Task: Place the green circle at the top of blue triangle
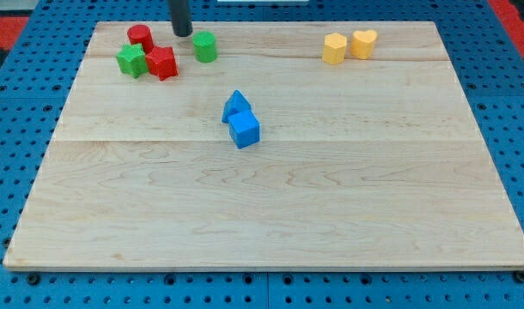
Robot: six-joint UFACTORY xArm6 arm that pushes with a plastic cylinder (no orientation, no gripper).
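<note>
Rod enters from the view's top edge, so its upper part is cut off; only the lower stub shows, and my tip [184, 33] sits at the table's far side, just left of the green circle [204, 46] and right of the red cylinder [141, 38], touching neither as far as I can tell. No jaws on this rig, just the bare rod, so nothing is clenched or grasped. Table [271, 215] is a pale wood board on blue pegboard; its front edge is near the view's bottom. Count: 2 green, 2 red, 2 blue, 2 yellow, 8 blocks total. Green circle stands upright near the top, well apart from the blue triangle [236, 105], up and to the left of it. Blue triangle is near the middle, touching a blue cube [244, 130] just below it. Green star [131, 61] touches a red block [162, 63] whose shape I can't make out. At top right, a yellow hexagon-ish block [334, 48] stands just beside a yellow heart [363, 43]; both shapes hard to confirm at this res
</note>
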